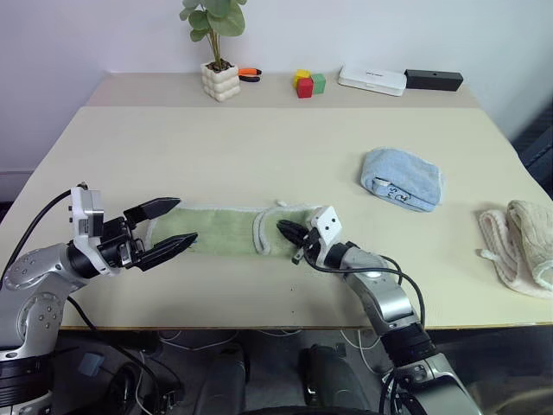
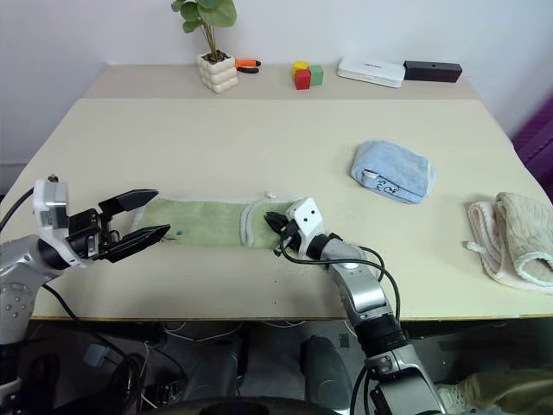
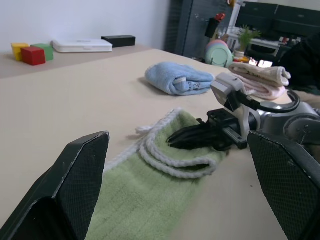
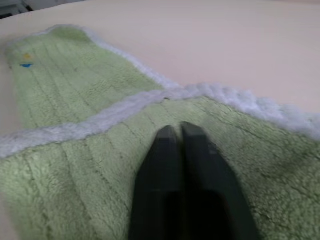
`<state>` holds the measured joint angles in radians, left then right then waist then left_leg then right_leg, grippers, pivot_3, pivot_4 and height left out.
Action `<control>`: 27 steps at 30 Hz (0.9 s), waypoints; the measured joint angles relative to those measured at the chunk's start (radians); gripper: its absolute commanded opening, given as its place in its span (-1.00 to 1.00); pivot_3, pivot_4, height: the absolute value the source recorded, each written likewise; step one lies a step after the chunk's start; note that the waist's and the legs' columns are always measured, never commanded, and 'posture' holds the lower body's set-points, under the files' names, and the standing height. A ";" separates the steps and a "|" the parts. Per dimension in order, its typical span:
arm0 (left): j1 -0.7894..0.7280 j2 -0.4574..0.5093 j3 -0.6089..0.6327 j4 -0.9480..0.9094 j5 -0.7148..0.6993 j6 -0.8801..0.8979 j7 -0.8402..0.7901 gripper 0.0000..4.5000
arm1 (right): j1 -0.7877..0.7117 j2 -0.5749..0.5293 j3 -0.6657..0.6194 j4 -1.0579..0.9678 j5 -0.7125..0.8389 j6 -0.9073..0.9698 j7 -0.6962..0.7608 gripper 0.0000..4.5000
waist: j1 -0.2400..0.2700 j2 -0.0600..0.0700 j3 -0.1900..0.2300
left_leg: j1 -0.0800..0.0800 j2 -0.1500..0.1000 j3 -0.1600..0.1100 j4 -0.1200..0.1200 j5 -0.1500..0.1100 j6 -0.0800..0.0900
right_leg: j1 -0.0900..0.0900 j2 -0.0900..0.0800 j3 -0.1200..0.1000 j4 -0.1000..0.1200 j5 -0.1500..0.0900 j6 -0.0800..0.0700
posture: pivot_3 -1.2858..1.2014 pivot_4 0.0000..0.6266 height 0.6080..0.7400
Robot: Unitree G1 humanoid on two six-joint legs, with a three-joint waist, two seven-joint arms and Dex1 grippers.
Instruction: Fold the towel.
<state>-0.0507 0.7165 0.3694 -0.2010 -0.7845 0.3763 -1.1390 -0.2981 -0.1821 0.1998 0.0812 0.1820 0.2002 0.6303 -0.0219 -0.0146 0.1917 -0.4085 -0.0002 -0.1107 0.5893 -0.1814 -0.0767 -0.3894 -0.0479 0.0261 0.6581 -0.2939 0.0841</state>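
Green terry, the towel (image 1: pixel 226 232) lies flat near the front edge of the beige surface (image 1: pixel 259 147), its long axis running left to right, parallel to that edge. Its right end is folded back over itself, so the white stitched edging curves across the strip there. The right gripper (image 1: pixel 285 229) points level toward the left and rests on this folded end, its black fingers (image 4: pixel 182 165) pressed together side by side on top of the cloth with nothing seen pinched between them. The left gripper (image 1: pixel 170 222) hovers at the towel's left end, pointing right, its fingers spread wide with the cloth's end lying below the gap. A narrow band of bare surface separates the towel from the front edge; behind it a broad stretch stays open up to the potted plant (image 1: pixel 216 52) and coloured blocks (image 1: pixel 308 83). A rolled light blue towel (image 1: pixel 402 179) sits well apart to the right, and cream towels (image 1: pixel 521 245) lie by the right edge.
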 measured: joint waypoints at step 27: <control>0.059 0.032 0.159 -0.039 -0.032 0.296 0.419 1.00 | -0.251 -0.465 -0.028 -0.444 0.158 0.174 0.430 0.98 | 0.004 0.001 0.001 | -0.002 0.000 0.001 -0.002 0.000 0.000 | -0.002 -0.002 0.000 -0.002 0.000 0.000 | 0.03 -0.52 1.00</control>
<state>0.0087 0.7487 0.5288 -0.2401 -0.8167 0.6722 -0.7201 -0.5495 -0.6471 0.1723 -0.3625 0.3396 0.3737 1.0604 -0.0182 -0.0137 0.1927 -0.4106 -0.0004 -0.1101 0.5877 -0.1815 -0.0765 -0.3914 -0.0497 0.0260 0.6564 -0.2940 0.0844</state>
